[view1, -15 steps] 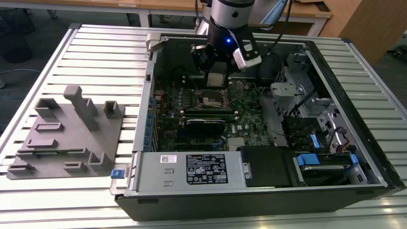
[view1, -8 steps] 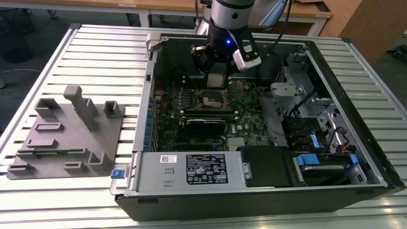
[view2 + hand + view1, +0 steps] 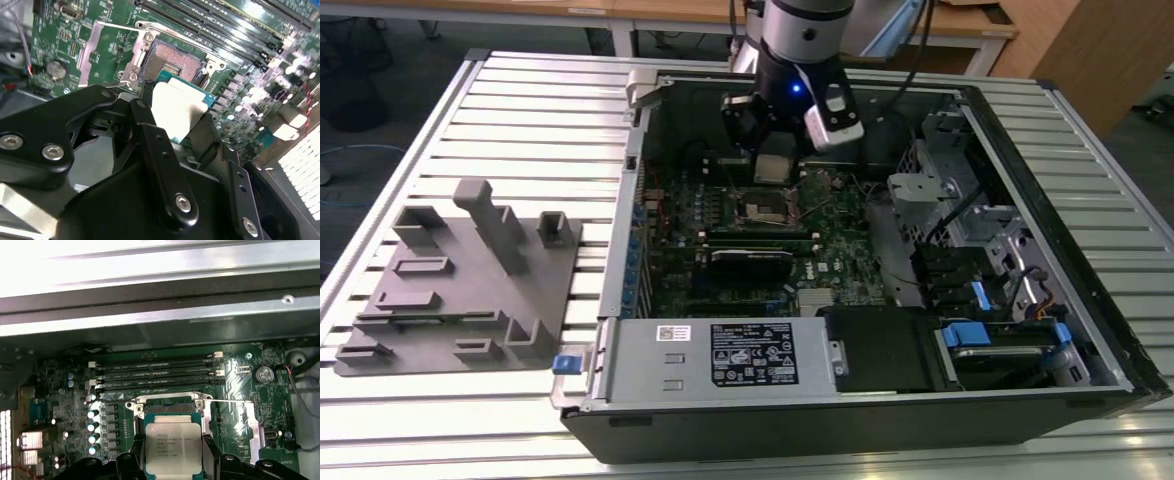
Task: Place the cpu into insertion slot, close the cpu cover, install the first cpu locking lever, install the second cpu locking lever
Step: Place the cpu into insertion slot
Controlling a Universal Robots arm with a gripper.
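Observation:
In the exterior view my gripper [image 3: 774,170] hangs inside the open computer case, just above the green board and a little behind the insertion slot [image 3: 767,208]. It is shut on the cpu [image 3: 167,440], a flat silver square held by its edges between the black fingers [image 3: 134,452]. The second wrist view shows the cpu [image 3: 177,112] tilted close over the open dark insertion slot [image 3: 175,60], not seated. The cpu cover [image 3: 92,47] lies swung open beside the socket, also seen as the cpu cover [image 3: 255,430]. A thin locking lever [image 3: 227,400] stands free.
Long black memory slots [image 3: 155,372] run just beyond the socket. The case's metal wall [image 3: 160,315] rises close behind them. A drive cage [image 3: 961,210] and a power supply [image 3: 720,355] crowd the case. A grey fixture [image 3: 467,280] sits on the table at the exterior view's left.

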